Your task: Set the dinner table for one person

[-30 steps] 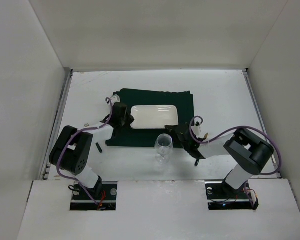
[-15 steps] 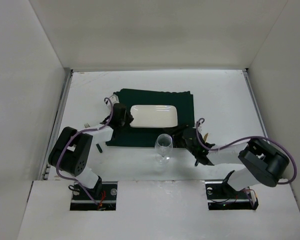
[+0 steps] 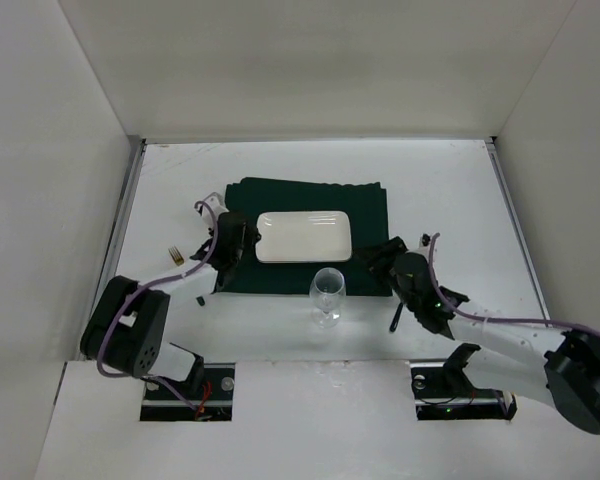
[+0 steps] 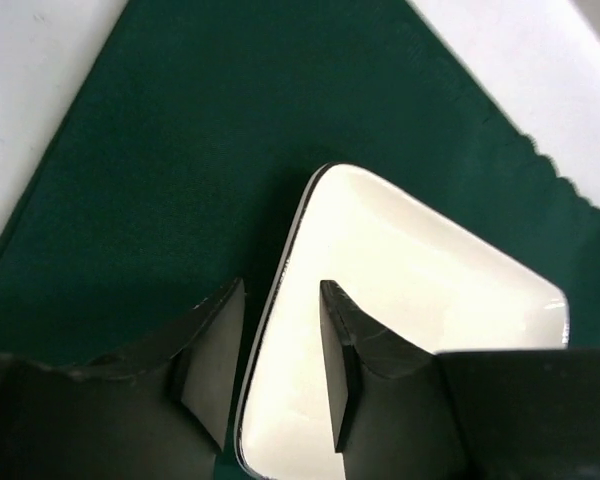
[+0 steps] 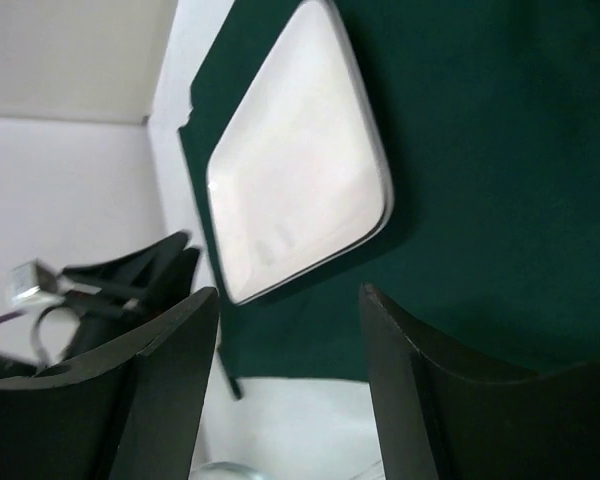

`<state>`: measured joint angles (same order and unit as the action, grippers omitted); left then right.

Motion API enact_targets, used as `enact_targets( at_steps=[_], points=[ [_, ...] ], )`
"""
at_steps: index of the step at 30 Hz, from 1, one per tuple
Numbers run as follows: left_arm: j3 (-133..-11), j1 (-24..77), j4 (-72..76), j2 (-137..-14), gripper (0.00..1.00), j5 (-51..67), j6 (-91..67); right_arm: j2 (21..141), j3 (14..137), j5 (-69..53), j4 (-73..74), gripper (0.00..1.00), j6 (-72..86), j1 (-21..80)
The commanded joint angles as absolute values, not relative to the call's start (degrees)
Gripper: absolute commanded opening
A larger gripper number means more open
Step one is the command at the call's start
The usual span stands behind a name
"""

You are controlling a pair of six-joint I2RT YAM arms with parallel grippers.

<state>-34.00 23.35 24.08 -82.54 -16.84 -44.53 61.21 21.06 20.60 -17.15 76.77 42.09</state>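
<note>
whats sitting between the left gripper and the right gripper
The white rectangular plate, resting on the dark green placemat, lies between the left gripper and the right gripper. The top external view shows this best.

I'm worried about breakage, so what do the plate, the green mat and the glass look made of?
The plate: probably glazed ceramic, glossy white with soft reflections, though melamine is possible. The mat: cloth, matte dark green with a rippled far edge. The glass: clear glass or plastic, with a see-through bowl on a thin stem.
</note>
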Motion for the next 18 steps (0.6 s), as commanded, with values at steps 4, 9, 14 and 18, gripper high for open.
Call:
enact_targets(
  at_steps=[4,9,14,18],
  points=[
    [-28.9,23.8,21.1,-69.2,0.36,-22.6,-43.9,49.6,24.0,23.7,-4.2,0.52,61.3,37.5],
    [-22.2,23.7,13.2,-58.6,0.36,-27.7,-44.0,38.5,29.9,21.3,9.5,0.16,50.2,34.4],
    [-18.0,24.0,6.6,-50.5,0.34,-28.8,-45.5,38.5,44.6,16.4,26.7,0.16,38.8,36.9],
    [-17.5,24.2,4.6,-48.2,0.31,-29.7,-44.7,43.1,54.4,16.3,35.1,0.27,34.9,45.6]
  ],
)
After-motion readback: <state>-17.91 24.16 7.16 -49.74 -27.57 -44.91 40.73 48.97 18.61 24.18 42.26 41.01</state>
